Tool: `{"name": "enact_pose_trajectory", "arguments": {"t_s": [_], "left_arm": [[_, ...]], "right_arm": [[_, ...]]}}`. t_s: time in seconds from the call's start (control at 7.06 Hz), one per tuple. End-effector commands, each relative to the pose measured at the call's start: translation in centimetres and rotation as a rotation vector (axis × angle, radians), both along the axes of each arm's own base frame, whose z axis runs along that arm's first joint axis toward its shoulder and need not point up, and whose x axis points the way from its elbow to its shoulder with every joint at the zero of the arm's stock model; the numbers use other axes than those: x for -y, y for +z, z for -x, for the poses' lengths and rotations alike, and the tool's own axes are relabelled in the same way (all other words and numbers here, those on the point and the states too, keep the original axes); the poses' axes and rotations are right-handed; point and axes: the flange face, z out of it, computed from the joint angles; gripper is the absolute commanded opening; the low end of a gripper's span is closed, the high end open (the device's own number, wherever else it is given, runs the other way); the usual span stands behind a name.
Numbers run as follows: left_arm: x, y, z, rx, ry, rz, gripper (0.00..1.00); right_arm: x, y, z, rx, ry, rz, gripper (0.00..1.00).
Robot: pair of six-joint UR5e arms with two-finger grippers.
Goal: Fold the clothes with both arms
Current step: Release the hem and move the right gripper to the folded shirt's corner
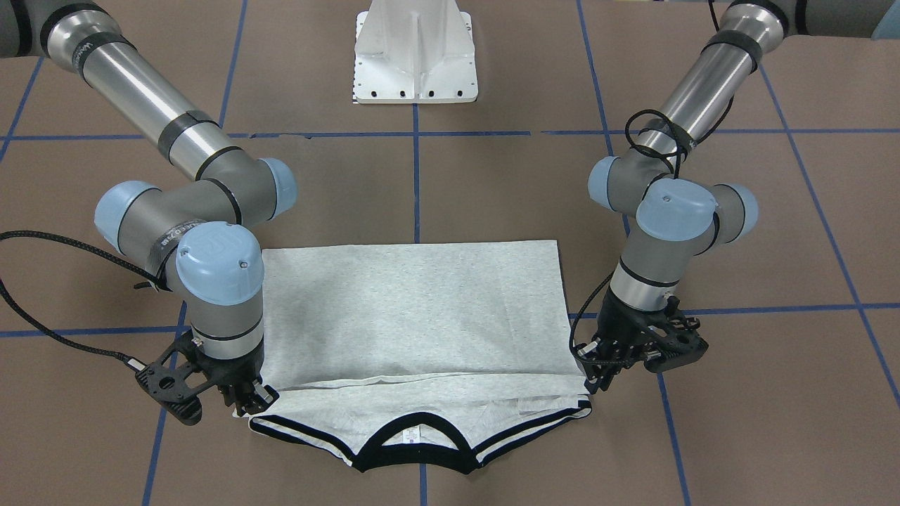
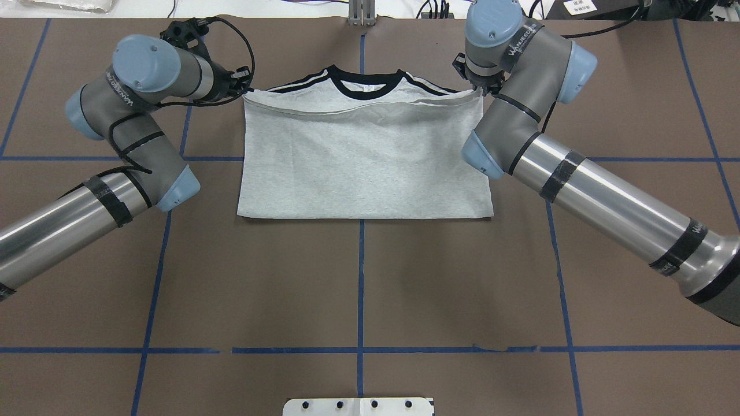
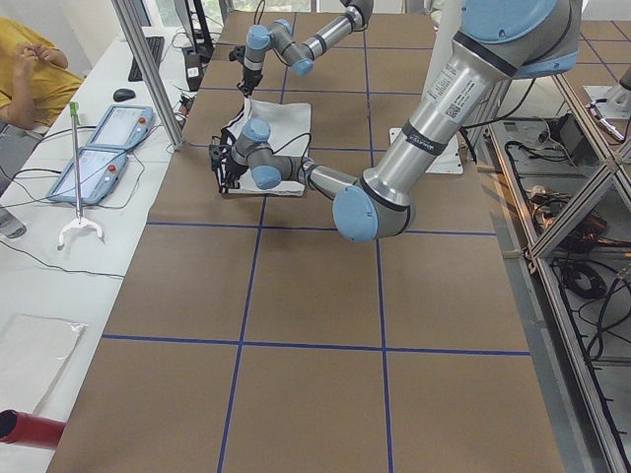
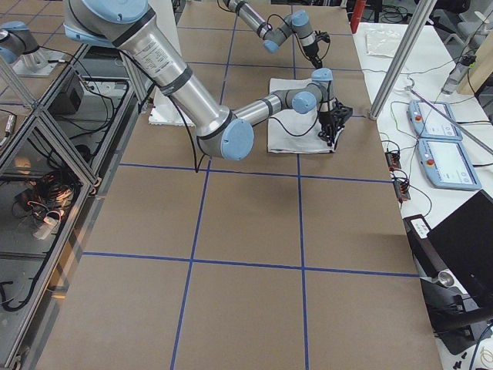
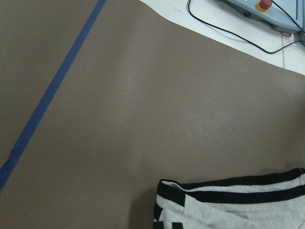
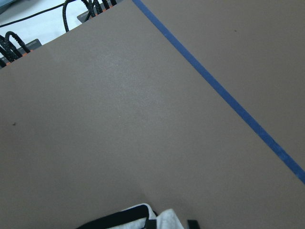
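Note:
The light grey T-shirt (image 1: 415, 309) lies flat on the brown table, folded in half with its hem brought up close to the black collar (image 1: 415, 439); the print is hidden. It also shows in the overhead view (image 2: 364, 162). My left gripper (image 1: 589, 379) (image 2: 247, 89) sits low at one hem corner by the striped shoulder and is starting to open at the cloth. My right gripper (image 1: 256, 406) (image 2: 477, 88) is at the other hem corner and is starting to open too. The wrist views show only the striped shoulder edges (image 5: 228, 205) (image 6: 143, 217) and the black fingertips.
The white base block (image 1: 415, 63) stands at the robot's side of the table. Blue tape lines (image 2: 361, 289) cross the brown cover. Teach pendants (image 3: 99, 148), cables and a seated person (image 3: 30, 59) are beyond the table's far edge.

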Motion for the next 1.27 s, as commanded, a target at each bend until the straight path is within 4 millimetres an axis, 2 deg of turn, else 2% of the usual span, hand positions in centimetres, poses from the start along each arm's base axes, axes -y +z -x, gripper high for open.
{"name": "enact_pose_trajectory", "arguments": {"t_s": [0.0, 0.14, 0.28, 0.42, 0.57, 0.71, 0.85, 0.99, 1.13], "left_arm": [[0.9, 0.4, 0.9, 0.016, -0.011, -0.022, 0.43], [1.1, 0.1, 1.3, 0.008, -0.011, -0.028, 0.43], [1.3, 0.1, 1.8, 0.006, -0.016, -0.03, 0.43], [1.1, 0.1, 1.9, 0.001, -0.013, -0.034, 0.43], [0.8, 0.3, 2.0, -0.01, 0.009, -0.025, 0.43], [0.6, 0.5, 2.1, -0.011, 0.013, -0.022, 0.43], [0.6, 0.3, 2.1, -0.013, 0.013, -0.024, 0.43], [0.4, -0.2, 2.2, -0.02, 0.013, -0.033, 0.43], [0.4, -0.5, 2.3, -0.023, 0.013, -0.036, 0.43]], "right_arm": [[1.1, 0.0, -1.4, 0.008, 0.0, -0.029, 1.0], [0.4, -2.5, -2.5, 0.058, -0.003, -0.055, 1.0], [-2.1, -2.7, -4.1, 0.117, -0.021, -0.053, 1.0], [-7.2, -1.2, -5.3, 0.168, -0.018, -0.055, 1.0], [-11.6, -0.6, -4.4, 0.223, 0.019, -0.015, 1.0], [-14.5, -0.4, -3.4, 0.265, 0.068, 0.038, 1.0], [-18.0, 1.2, -2.3, 0.258, 0.062, 0.052, 1.0], [-20.7, 2.9, -1.4, 0.257, 0.039, 0.066, 1.0], [-22.2, 4.4, -1.0, 0.281, 0.018, 0.046, 1.0]]}}
